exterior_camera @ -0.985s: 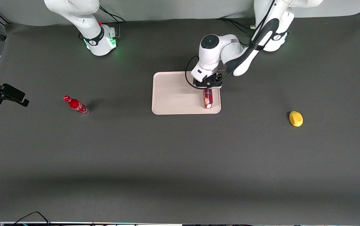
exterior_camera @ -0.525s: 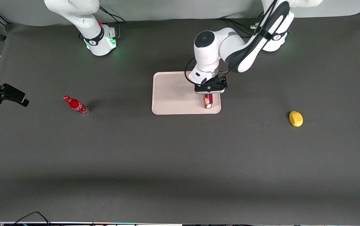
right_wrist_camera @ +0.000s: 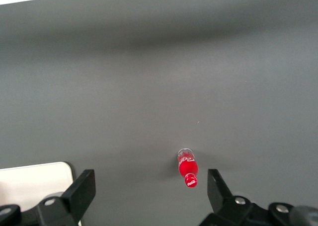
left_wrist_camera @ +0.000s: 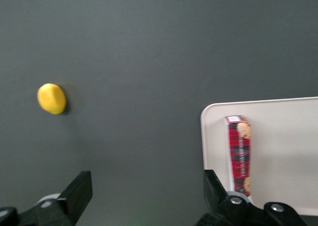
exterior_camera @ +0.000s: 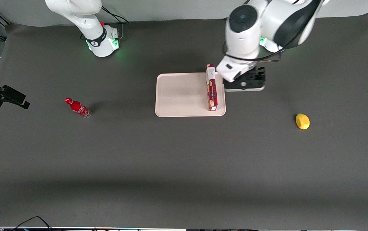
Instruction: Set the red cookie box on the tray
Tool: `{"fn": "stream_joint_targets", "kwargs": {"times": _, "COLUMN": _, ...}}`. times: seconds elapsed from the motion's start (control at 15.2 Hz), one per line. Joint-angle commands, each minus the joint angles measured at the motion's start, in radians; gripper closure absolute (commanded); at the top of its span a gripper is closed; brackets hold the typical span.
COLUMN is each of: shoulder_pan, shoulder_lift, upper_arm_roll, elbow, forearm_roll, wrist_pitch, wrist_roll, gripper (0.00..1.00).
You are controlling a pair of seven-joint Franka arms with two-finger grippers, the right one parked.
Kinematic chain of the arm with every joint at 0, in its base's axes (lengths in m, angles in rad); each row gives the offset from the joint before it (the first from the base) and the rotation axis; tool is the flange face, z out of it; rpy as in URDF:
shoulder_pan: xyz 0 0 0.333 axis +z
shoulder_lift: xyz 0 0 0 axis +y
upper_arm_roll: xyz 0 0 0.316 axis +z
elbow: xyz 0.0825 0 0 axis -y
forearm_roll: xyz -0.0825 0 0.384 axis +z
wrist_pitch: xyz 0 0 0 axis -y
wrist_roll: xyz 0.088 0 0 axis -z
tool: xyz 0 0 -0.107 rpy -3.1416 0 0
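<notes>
Dark grey tabletop [exterior_camera: 184, 160]; pale, possibly fabric backdrop [exterior_camera: 171, 9].

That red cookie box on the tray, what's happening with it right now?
The red cookie box lies on its side on the tray, along the edge nearest the working arm. The arm's hand is open, holds nothing and hovers above the dark table beside the tray, clear of the box. A small red bottle and a yellow lemon-like object sit untouched toward the table's two ends.
</notes>
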Motion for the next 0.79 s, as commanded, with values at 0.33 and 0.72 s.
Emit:
{"fn": "stream_joint_targets", "kwargs": {"times": 0.33, "shoulder_pan": 0.067, "shoulder_lift": -0.174, "upper_arm_roll": 0.354, "elbow": -0.012, "forearm_roll": -0.115, "wrist_pitch": -0.101, "wrist_roll": 0.441, "gripper": 0.00}}
{"fn": "stream_joint_targets", "kwargs": {"times": 0.72, "shoulder_pan": 0.067, "shoulder_lift": -0.172, "upper_arm_roll": 0.501, "elbow": 0.035, "forearm_roll": -0.128, "wrist_pitch": -0.098, "wrist_roll": 0.544, "gripper": 0.00}}
